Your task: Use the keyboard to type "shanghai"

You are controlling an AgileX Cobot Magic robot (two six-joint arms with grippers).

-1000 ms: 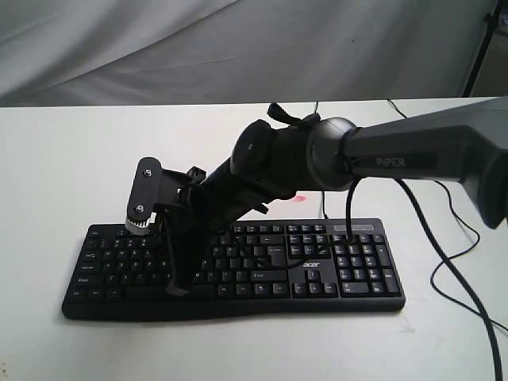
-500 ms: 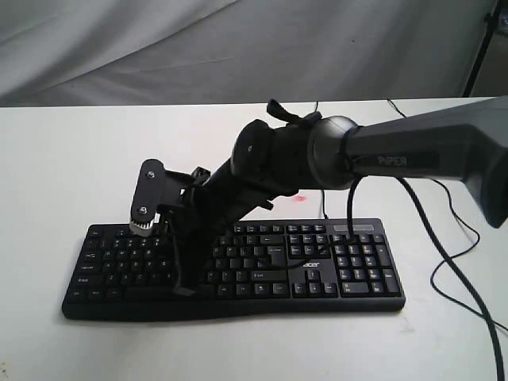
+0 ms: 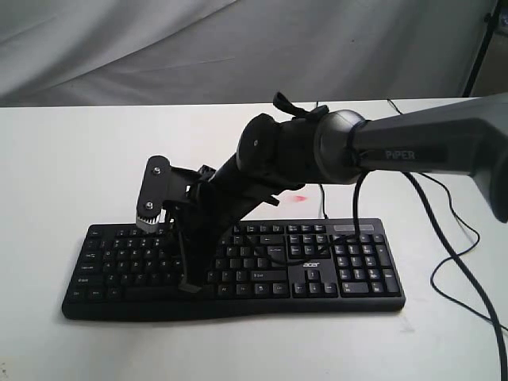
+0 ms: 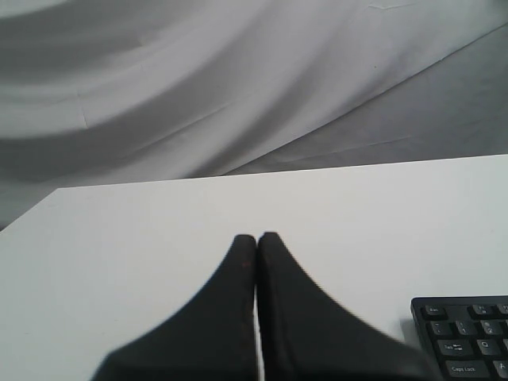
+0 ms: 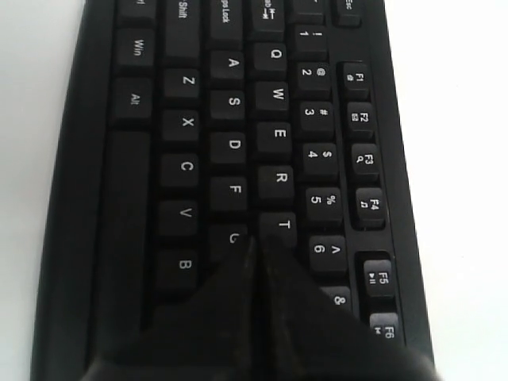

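- white tabletop [image 3: 71, 159] in front of a grey draped cloth [image 3: 159, 48] carries the black acer keyboard [image 3: 262, 278]. it lies near the front edge, its long axis running left to right in the exterior view and its number pad toward the right.
- right gripper [image 3: 190, 287] reaches across the middle from the right and stands steeply on the left half of the keys. its two fingers are pressed together into one blunt point, with nothing between them.
- in the right wrist view that point sits at the partly covered g key [image 5: 232, 236], just beside the t key [image 5: 284, 225]. whether it is pressing the key or only touching it, i cannot tell.
- left gripper [image 4: 255, 238] also has its fingers flat against each other, holding nothing. it hangs over bare table off the keyboard's left end, with only one corner of the keys in its view, and it does not show in the exterior view.
- the relation that counts is that each letter of "shanghai" lies along the keyboard's long axis from this tip. the s key [image 5: 233, 101] and a key [image 5: 233, 63] sit in the same row toward the left end. h, n and i would lie the other way, under the fingers and hidden.
- judgement: the right arm is the nearer one, over the home row, so the next stroke likely calls for a short lift and a slide along that row, not across it.
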